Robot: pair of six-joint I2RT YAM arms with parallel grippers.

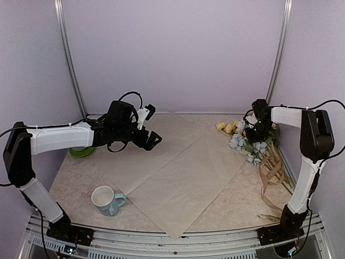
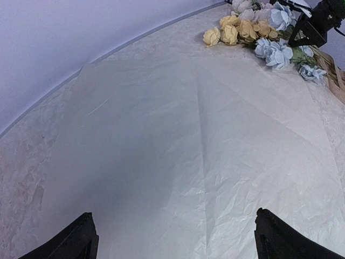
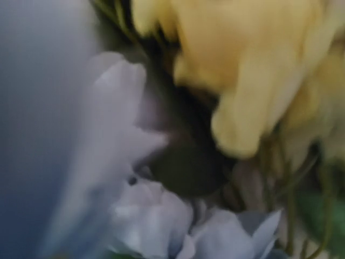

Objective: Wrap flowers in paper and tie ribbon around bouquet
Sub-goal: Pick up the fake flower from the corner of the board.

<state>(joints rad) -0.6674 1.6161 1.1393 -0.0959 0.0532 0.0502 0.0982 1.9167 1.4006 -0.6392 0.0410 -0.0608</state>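
The paper (image 1: 178, 172) lies flat mid-frame, waiting. The left end effector (image 1: 152, 139) hangs apart over it. The right end effector (image 1: 253, 135) is pinched together among the flowers (image 1: 245, 144), maybe gripping, too blurry to tell.

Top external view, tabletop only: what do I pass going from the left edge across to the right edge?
green dish → mug → paper → flowers → ribbon
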